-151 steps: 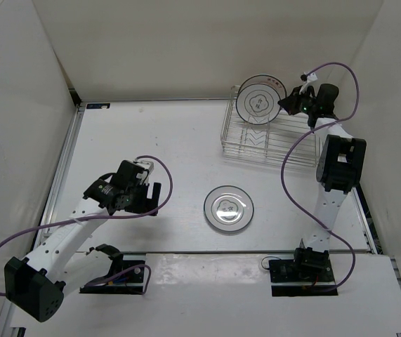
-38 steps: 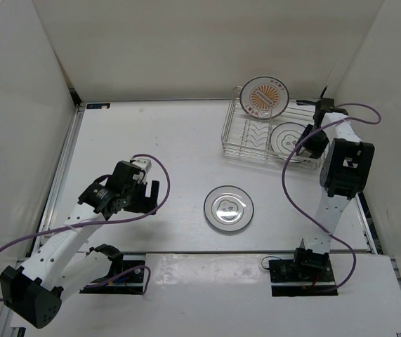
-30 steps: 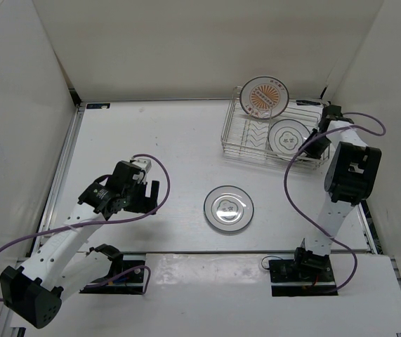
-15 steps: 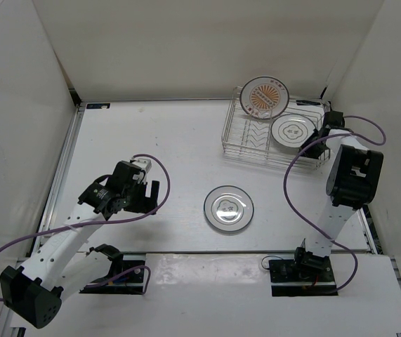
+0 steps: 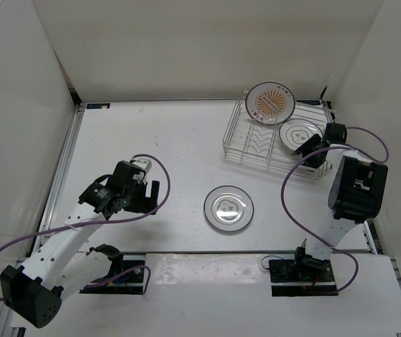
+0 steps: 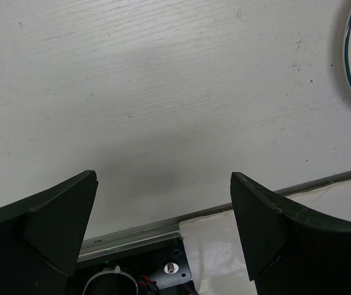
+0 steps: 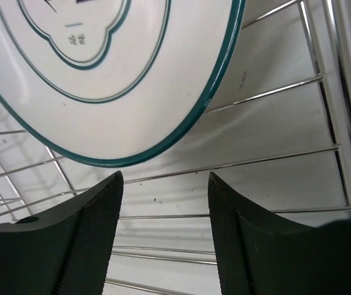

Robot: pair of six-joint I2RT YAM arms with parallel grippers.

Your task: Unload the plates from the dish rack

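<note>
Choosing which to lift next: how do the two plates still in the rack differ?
The sunburst plate stands upright at the far edge of the dish rack; the plain plate lies tilted low inside. The sunburst plate's centre is orange; the plain plate's is white. Both are round and dark-rimmed.

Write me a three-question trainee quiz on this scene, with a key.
1. True or false: the left gripper holds a plate.
2. How many plates are in the dish rack?
3. The plate outside the rack is: A) flat on the table; B) propped against the rack; C) leaning on the back wall.
Key: 1 false, it is open and empty. 2 two: the sunburst plate and a ringed plate. 3 A.
</note>
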